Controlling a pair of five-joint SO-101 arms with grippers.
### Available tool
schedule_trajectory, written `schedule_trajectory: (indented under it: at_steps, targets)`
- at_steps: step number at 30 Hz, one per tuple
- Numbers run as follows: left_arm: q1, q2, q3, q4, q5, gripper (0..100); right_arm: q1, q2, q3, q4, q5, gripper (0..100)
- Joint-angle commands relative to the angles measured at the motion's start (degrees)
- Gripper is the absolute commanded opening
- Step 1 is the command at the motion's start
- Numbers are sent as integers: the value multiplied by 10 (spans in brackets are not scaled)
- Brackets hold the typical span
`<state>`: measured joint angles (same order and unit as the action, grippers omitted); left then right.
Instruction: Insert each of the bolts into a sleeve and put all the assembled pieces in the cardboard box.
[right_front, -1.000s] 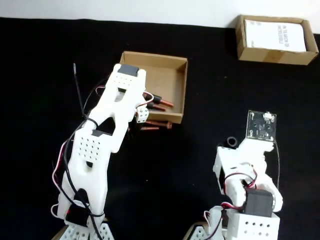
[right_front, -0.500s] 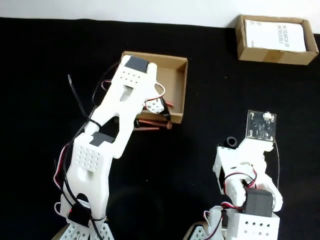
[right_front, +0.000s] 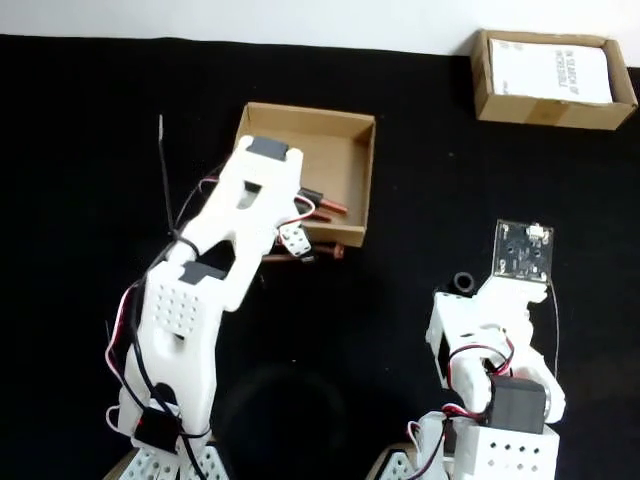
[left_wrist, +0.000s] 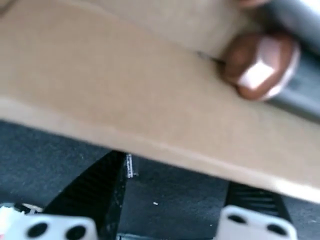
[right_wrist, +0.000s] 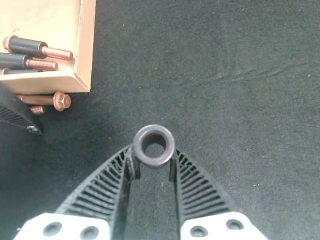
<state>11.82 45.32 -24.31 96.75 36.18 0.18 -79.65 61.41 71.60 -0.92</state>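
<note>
The white left arm (right_front: 230, 230) hangs over the near wall of the open brown cardboard box (right_front: 368, 190), blocking that side, with loose copper-coloured bolts (right_front: 325, 250) lying just outside it. Bare black table cover (right_front: 420, 200) stretches from the box's right wall to the right gripper (right_wrist: 153, 162), clamped on a short black cylindrical sleeve (right_wrist: 154, 146).

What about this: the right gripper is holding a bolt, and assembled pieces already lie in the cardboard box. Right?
Not quite: the right gripper is holding a black sleeve, not a bolt, as the right wrist view shows. Assembled pieces do already lie in the cardboard box.
</note>
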Motion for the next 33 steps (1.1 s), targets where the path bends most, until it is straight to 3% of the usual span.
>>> schedule_trajectory:
  at_steps: [1,6,12,25,33]
  targets:
    - [-18,0,40,-68,-2,287,-1,-1,-26,-13,4,7]
    - [-27,-6,0,-100,2,285,-1,-1,-24,-8,5,7]
    - [-29,-1,-125,-46,3,284,-1,0,-25,-11,5,7]
    - [-65,4,-122,-64,4,284,-4,0,-24,-12,7,7]
    - [-106,90,-141,-89,4,284,-4,0,-24,-8,22,7]
